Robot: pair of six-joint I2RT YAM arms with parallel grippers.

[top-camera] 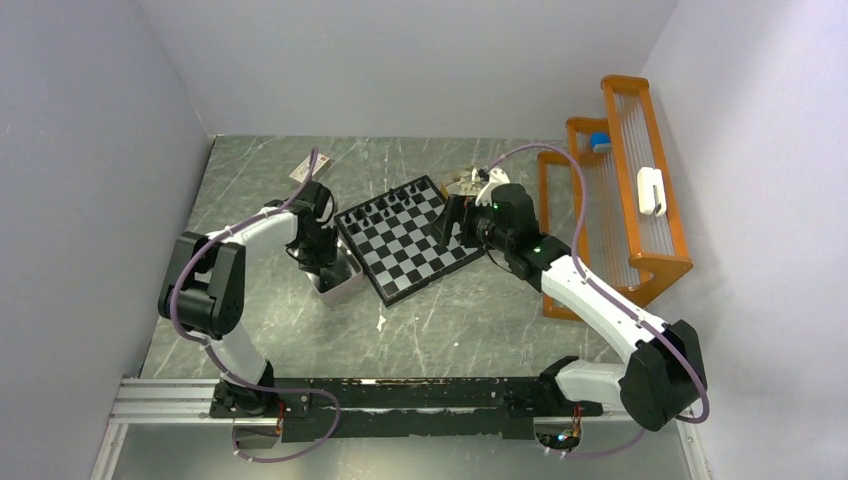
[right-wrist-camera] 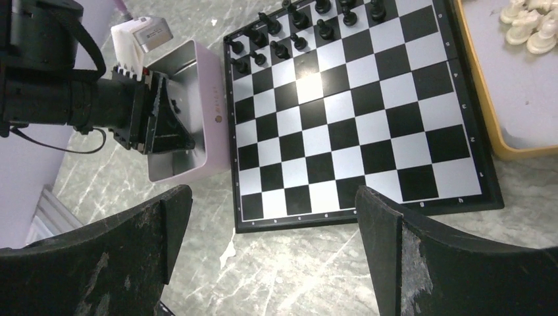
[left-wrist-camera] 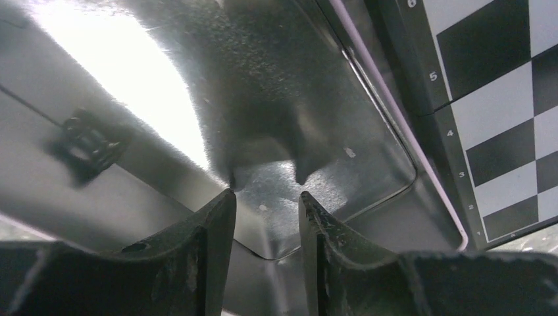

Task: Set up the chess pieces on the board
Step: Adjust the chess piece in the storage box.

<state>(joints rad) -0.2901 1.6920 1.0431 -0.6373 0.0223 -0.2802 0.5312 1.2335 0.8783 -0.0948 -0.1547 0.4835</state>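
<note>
Chess pieces (right-wrist-camera: 324, 29) crowd one end of the board (right-wrist-camera: 342, 131).

The checked board (right-wrist-camera: 349, 125) lay flat just ahead of my right gripper (right-wrist-camera: 271, 192); I saw black chess pieces (right-wrist-camera: 325, 28) upright along its far edge, cream ones (right-wrist-camera: 530, 23) off-board, far right.

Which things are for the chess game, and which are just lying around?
For the job: board, black chess pieces, cream-white pieces, pale box with left claw inside.
Just lying about: orange rack, blue thing, white gadget, paper tag.
</note>
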